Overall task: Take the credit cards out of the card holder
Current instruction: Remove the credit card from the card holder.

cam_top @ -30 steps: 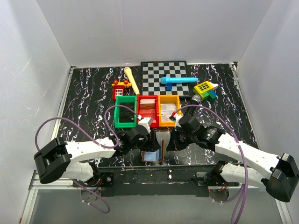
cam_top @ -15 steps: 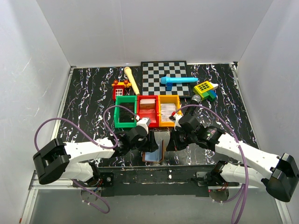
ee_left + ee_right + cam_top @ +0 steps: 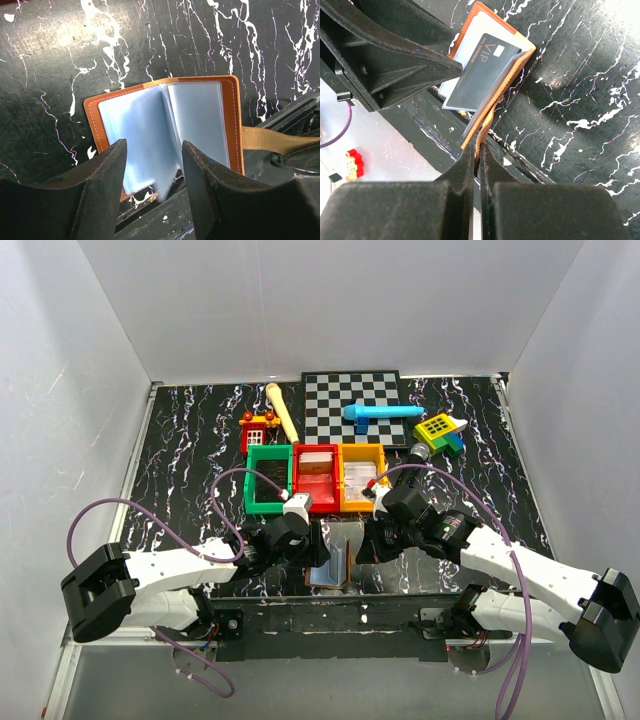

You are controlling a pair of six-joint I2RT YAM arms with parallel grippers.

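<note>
The left gripper (image 3: 152, 150), fingers apart and empty, has drawn back leftward from the card holder (image 3: 200, 120), propped open at the near edge of the table (image 3: 50, 60). The right gripper (image 3: 477, 150) stays pinched on its cover. The dark VIP card (image 3: 482, 62) is still sleeved, so no card looks extracted yet.

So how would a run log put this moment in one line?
right tool: shut on strap of card holder | left tool: open, by clear sleeves | black card: in sleeve, not out

A dark card (image 3: 481, 70) in the card holder (image 3: 512, 86) reads "VIP".
</note>
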